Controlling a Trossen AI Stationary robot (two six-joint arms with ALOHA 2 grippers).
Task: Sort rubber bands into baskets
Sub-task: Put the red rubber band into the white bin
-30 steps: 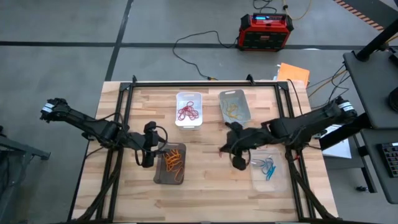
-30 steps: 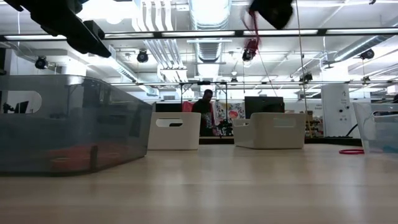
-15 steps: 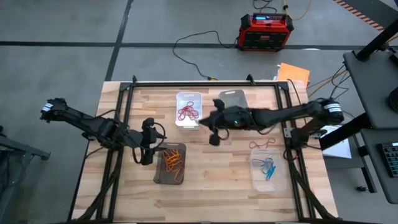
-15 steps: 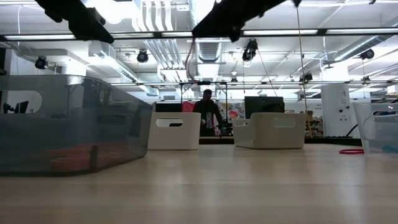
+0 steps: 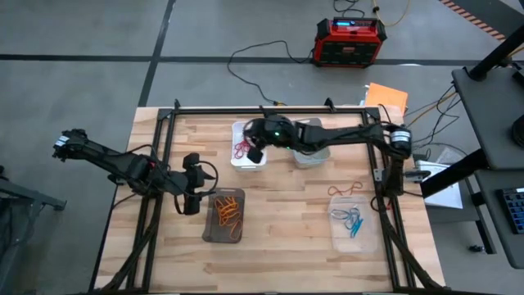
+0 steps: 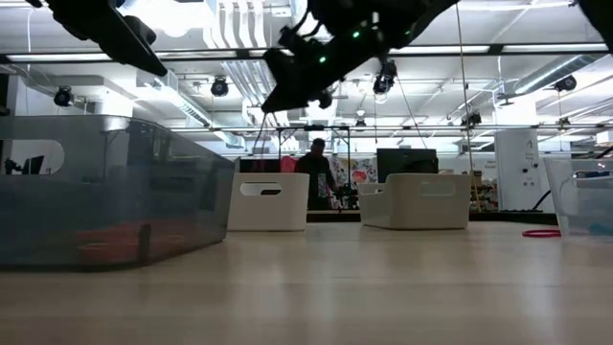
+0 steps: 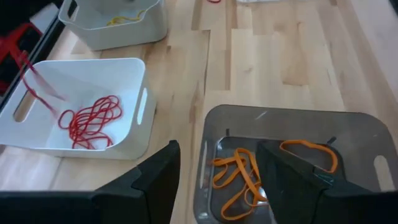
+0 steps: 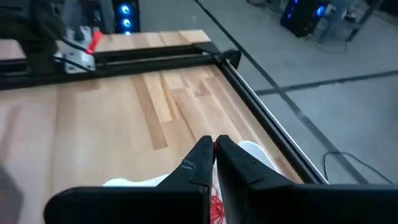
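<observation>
Right gripper (image 5: 255, 153) over white basket (image 5: 248, 144), no legible writing

Its fingers pinch a red rubber band (image 7: 36, 84) above that basket's red bands; left gripper (image 5: 190, 205), partly open and empty, hovers beside the dark basket (image 5: 225, 215) of orange bands.

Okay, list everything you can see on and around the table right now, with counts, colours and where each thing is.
White basket: one, table's far middle, red rubber bands inside.
Light grey basket: one, beside the white one, yellowish bands.
Dark smoky basket: one, near left, orange bands.
Clear basket: one, near right, blue bands.
Loose red band: one, on the wood by the clear basket.
Red-black box: one, floor beyond table.
Person: one, room background.
Left gripper: open, beside smoky basket.
Right gripper: shut on a red band, over white basket.
</observation>
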